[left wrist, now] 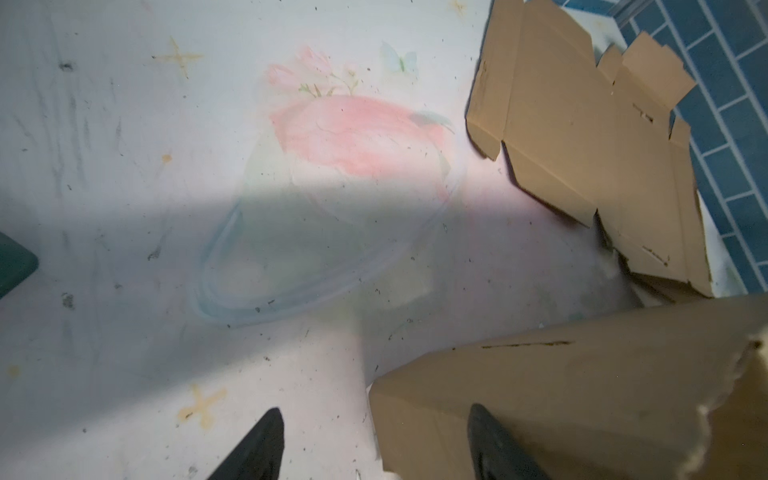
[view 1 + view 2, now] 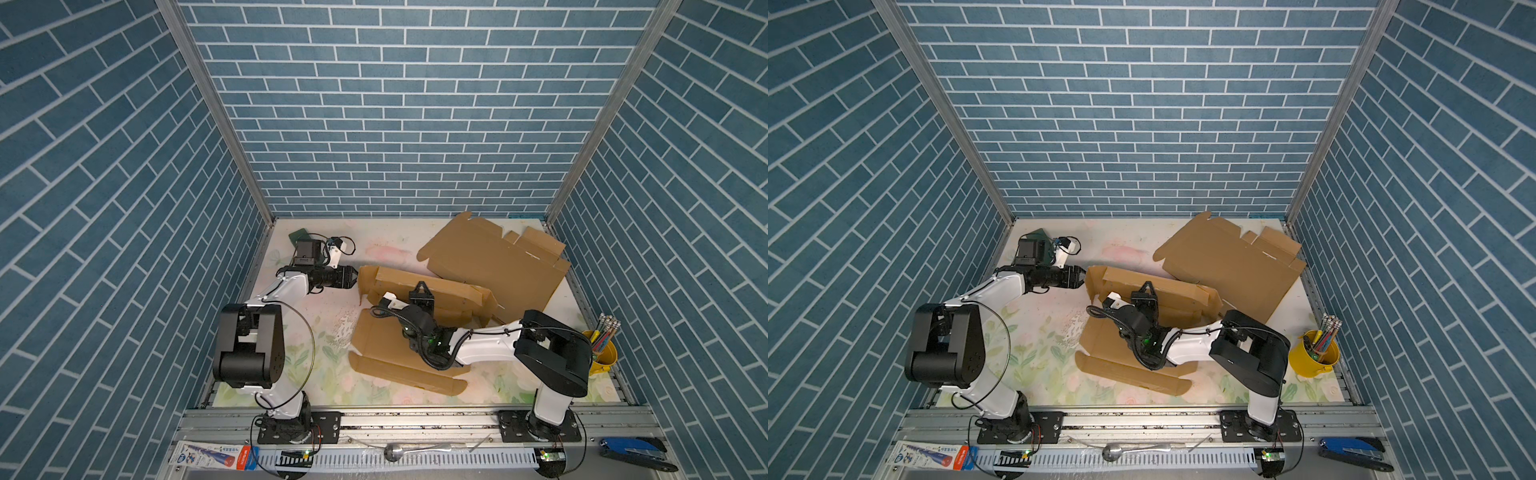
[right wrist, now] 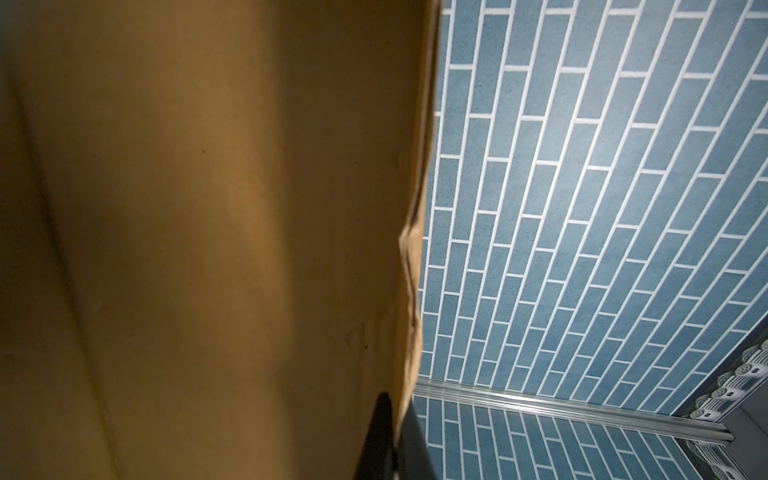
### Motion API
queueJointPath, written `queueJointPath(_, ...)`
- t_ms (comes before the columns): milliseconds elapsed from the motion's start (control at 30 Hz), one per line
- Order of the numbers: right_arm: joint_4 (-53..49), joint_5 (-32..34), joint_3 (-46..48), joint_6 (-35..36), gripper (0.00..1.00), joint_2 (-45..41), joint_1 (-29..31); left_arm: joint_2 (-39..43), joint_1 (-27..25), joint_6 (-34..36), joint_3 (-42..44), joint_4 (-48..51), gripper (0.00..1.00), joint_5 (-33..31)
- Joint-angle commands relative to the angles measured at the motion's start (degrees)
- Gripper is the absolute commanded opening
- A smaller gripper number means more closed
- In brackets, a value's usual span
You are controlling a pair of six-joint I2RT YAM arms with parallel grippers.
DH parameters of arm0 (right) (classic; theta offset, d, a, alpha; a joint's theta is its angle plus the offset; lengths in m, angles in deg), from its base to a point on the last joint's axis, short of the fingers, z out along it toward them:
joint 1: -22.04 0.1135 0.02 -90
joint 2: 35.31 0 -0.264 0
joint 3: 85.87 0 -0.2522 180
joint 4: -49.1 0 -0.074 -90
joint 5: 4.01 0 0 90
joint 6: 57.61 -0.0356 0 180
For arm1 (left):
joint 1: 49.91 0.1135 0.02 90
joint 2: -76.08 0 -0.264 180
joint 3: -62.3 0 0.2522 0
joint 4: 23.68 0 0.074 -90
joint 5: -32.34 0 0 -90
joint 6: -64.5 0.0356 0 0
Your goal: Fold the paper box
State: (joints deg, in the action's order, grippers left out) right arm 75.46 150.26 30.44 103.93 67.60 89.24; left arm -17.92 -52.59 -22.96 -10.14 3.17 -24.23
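The paper box [image 2: 380, 340] lies in the middle of the table [image 2: 332, 390], half formed. Its base panel is flat, the near flap [image 2: 399, 372] lies down toward the front, and the far wall [image 2: 451, 291] is raised. A second blank [image 2: 490, 257], unfolded, lies flat at the far right, apart from the work.

The step in hand looks like setting up the walls. The right gripper [image 2: 422, 286] is pressed together on the top edge of the far wall and seems to hold it upright; in the right wrist view the cardboard edge runs down between its fingers [image 3: 382, 419]. The left gripper [image 2: 353, 280] stands spread at the left end flap [image 2: 368, 282]. In the left wrist view the flap's edge sits between the two fingers [image 1: 259, 444], with nothing gripped.

Next, as I judge it, the left gripper should close on or push that end flap inward, toward the right, while the right one steadies the wall. The push should be gentle, since thin board creases off its score lines.

The right arm covers much of the base and the box's right end in both top views. The right wrist view is about half cardboard and half tiled wall, so how firm the pinch is cannot be told. A dark green thing [image 2: 300, 236] behind the left arm cannot be made out.
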Motion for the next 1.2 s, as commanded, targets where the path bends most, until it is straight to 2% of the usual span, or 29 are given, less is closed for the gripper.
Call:
queueJointPath(0, -1.16, -0.8, 2.28, 1.07, 0.0, 0.37, 0.39, -1.6, -0.22, 5.08, -0.84, 3.18, 0.72, 0.43)
queueJointPath(133, -1.98, -1.4, 2.56, 0.05, 0.0, 0.11, 0.34, -5.57, -0.78, 5.12, -4.14, 1.57, 0.72, 3.6)
queueJointPath(433, -4.85, -2.28, 2.74, -2.91, 0.0, -0.61, 0.03, -8.9, -1.39, 6.12, -8.41, 1.42, 0.71, 3.3)
queueJointPath(567, -5.05, -2.68, 2.59, -3.32, 0.0, -1.04, -0.62, -11.07, -0.65, 3.94, -10.38, 0.18, 0.7, 3.91)
queueJointPath(667, -5.79, -2.83, 2.48, -3.39, 0.0, -1.11, -1.05, -12.61, -2.27, 2.93, -11.66, 1.78, 0.69, 6.63)
queueJointPath(867, -7.89, -2.46, 1.69, -4.72, 0.0, -1.99, -1.47, -6.43, -4.35, 4.02, -5.56, 8.02, 0.68, 4.43)
queueJointPath(967, -8.18, -2.86, 1.48, -5.02, 0.0, -1.74, -1.39, -2.93, -4.68, 2.0, -2.26, 7.15, 0.68, 4.0)
queueJointPath(1167, -8.59, -2.89, 0.89, -5.25, 0.0, -1.49, -1.43, -1.62, -10.21, -0.15, -0.49, 4.76, 0.7, 4.1)
